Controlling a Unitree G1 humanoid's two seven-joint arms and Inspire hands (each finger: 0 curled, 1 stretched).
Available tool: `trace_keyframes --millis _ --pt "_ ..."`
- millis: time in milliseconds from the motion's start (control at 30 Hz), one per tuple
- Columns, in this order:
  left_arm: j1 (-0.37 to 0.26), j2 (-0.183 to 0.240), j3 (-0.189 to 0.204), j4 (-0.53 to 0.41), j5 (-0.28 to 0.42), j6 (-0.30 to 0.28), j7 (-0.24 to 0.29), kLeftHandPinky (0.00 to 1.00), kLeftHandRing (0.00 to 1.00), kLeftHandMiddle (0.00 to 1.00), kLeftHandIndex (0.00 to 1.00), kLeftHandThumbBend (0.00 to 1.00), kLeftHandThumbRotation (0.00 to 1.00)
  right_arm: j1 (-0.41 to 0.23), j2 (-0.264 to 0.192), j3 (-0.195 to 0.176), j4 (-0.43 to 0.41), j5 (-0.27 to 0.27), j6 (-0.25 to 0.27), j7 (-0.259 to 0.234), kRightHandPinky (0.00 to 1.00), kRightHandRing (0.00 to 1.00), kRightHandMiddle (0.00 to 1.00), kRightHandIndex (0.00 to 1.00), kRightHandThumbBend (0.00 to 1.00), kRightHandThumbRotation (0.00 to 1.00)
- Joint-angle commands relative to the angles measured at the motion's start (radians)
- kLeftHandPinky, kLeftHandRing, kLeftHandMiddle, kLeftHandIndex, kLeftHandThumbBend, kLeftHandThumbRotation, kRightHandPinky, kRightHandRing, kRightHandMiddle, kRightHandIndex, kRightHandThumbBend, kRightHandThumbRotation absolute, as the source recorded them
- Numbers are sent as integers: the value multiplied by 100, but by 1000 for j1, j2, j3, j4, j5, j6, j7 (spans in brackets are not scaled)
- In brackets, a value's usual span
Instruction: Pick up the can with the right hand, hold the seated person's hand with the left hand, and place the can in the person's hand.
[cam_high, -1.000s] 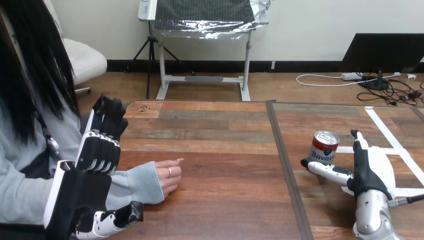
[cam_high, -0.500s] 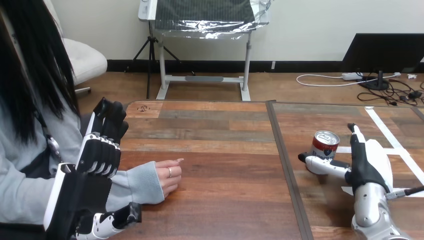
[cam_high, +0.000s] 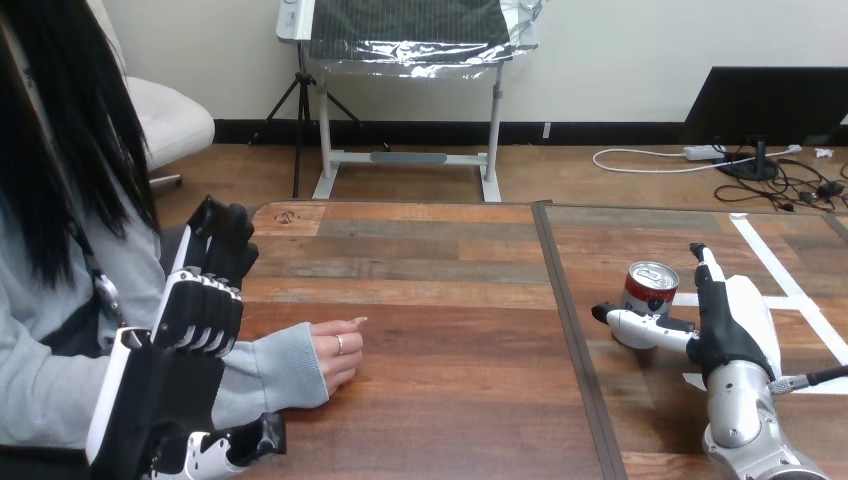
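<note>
Since the can (cam_high: 650, 289) is thin, smooth metal, stiff yet dentable (full or empty, I cannot tell), its mid-wall looks the best grip. It stands upright just right of the seam (cam_high: 567, 320) in the tabletop (cam_high: 450, 400), the right hand (cam_high: 728, 325) spread around it, thumb in front. Well left of the seam, the left hand (cam_high: 190, 320) hovers open near the person's hand (cam_high: 335, 357).

The can (cam_high: 651, 288) stands upright on the right half of the desk (cam_high: 450, 300). It has a red and white body and a silver top with a pull tab. It is just beside a strip of white tape.

The person's hand (cam_high: 335, 356) rests on the left half, loosely curled with its fingers pointing right, well apart from the can.
</note>
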Motion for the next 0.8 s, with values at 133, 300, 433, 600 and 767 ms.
trace_keyframes --millis 133,300,433,600,767 --pt "-21 -9 -5 -46 10 -8 20 100 100 100 100 100 49 -102 -15 -19 3 23 7 14 94 100 100 100 100 38" --pt "-24 -9 -10 -40 -21 -4 -3 99 100 100 100 100 49 -105 -13 -19 3 23 12 21 93 99 99 100 100 38" --pt "-13 -1 -10 -51 -7 -3 2 99 100 100 100 100 49 -109 -8 -23 2 26 13 18 92 99 99 99 100 38" --pt "-25 -3 -5 -36 -17 -21 -13 99 100 100 100 100 49 -113 -4 -24 2 27 20 20 89 97 97 98 100 38" --pt "-19 -1 -6 -46 -17 -13 -15 98 100 100 100 100 48 -114 3 -47 4 51 18 40 84 93 96 97 100 36"
